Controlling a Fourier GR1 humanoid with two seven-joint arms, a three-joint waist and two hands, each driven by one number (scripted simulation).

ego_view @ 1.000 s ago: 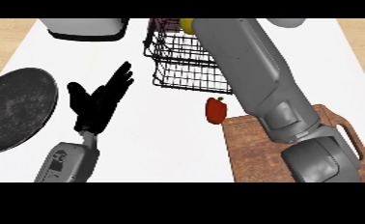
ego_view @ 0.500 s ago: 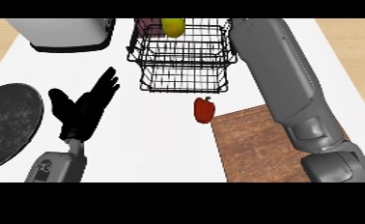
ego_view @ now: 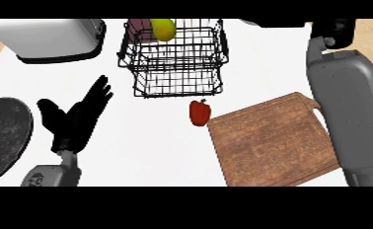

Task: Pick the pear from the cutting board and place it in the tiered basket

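The yellow-green pear (ego_view: 164, 29) lies in the top tier of the black wire tiered basket (ego_view: 178, 95) at the back of the counter. The brown wooden cutting board (ego_view: 273, 139) sits at the front right with nothing on it. My left hand (ego_view: 76, 117) is open at the lower left, fingers straight, holding nothing. My grey right forearm (ego_view: 342, 99) runs up the right edge, well clear of the basket. Only a dark part of the right hand (ego_view: 334, 30) shows at the top right, and its fingers are hidden.
A red bell pepper (ego_view: 200, 112) stands on the counter between the basket and the board's left corner. A silver toaster (ego_view: 55, 38) is at the back left. A dark round pan (ego_view: 11, 129) lies at the left edge. A dark red object sits behind the pear.
My right arm has pulled back from over the basket to the right edge. The pear stays in the top tier. The left hand has stayed open at the lower left.
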